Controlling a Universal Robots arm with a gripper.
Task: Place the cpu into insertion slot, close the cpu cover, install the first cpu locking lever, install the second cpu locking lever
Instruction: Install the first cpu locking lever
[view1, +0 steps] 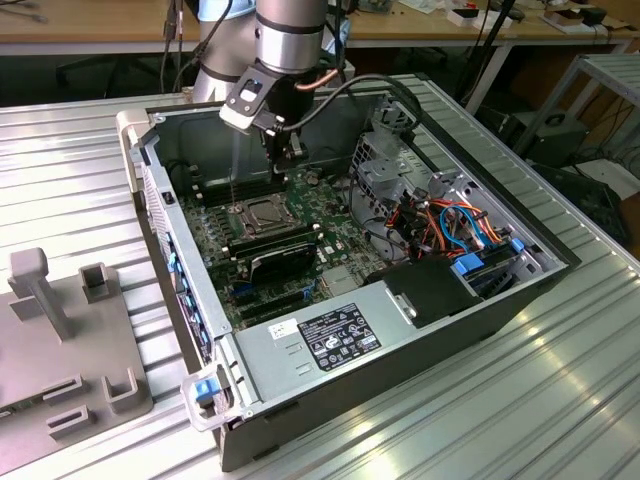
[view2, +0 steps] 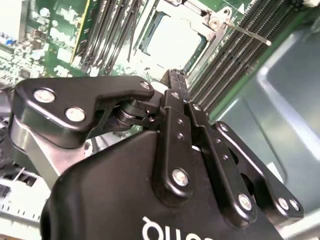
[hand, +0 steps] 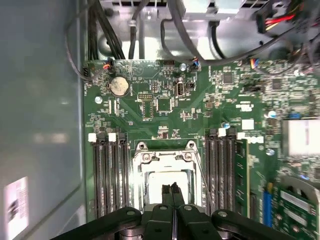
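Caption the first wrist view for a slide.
Shut black gripper above the silvery square cpu lying in the metal-rimmed insertion slot.

Part of cpu (hand: 151, 188) behind pincer (hand: 172, 188)

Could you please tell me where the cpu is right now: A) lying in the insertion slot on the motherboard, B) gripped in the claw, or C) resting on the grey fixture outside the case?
A: in the first wrist view the cpu lies inside the metal-rimmed insertion slot, and the shut claw holds nothing.
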